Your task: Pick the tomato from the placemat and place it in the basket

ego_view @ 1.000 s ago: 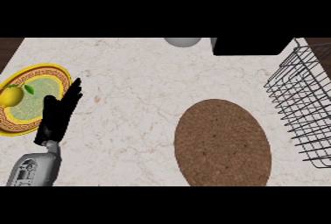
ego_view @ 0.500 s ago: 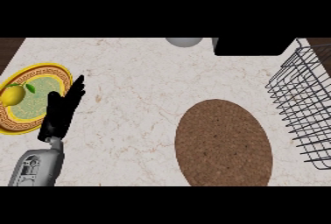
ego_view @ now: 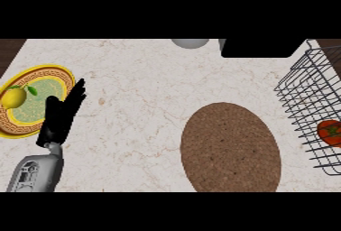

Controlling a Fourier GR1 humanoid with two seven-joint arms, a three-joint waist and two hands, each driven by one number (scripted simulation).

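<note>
Already the tomato (ego_view: 330, 131) sat inside the basket (ego_view: 307, 97), right of the placemat (ego_view: 230, 146). The left hand (ego_view: 61, 118) rested well apart at far left, fingers (ego_view: 75, 97) straight, holding nothing.

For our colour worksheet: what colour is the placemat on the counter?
The placemat is speckled brown, clearest in the head view.

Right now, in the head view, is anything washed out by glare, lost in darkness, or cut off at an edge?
Head view: the light is even and flat, with no glare on the counter. The black left hand shows little surface detail where it overlaps the plate. The basket and the tomato inside it are cut by the right edge. The right hand is out of frame.
</note>
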